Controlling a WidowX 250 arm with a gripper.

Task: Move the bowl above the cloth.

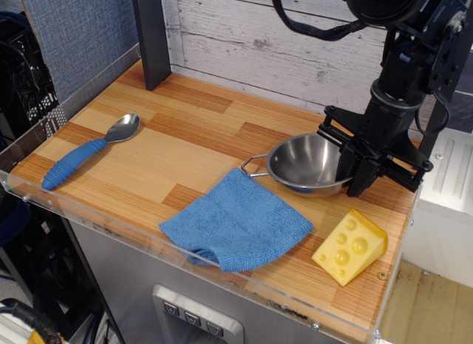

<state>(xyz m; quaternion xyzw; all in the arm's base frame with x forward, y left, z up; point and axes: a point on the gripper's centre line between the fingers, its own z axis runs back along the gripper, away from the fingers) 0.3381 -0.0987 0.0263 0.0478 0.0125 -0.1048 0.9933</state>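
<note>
Gripper is closed on the right rim of the steel bowl, which sits low on the worktop just behind the blue cloth; only letting go seems left.

The bowl just beside the black tool is shiny silver steel. Below and left of the tool, the cloth is mid-blue knit. Under the tool sits a yellow cheese wedge with round holes. Far to its left lies a spoon, blue ribbed handle, silver head. The bench shows striped orange-tan wood planks.
</note>
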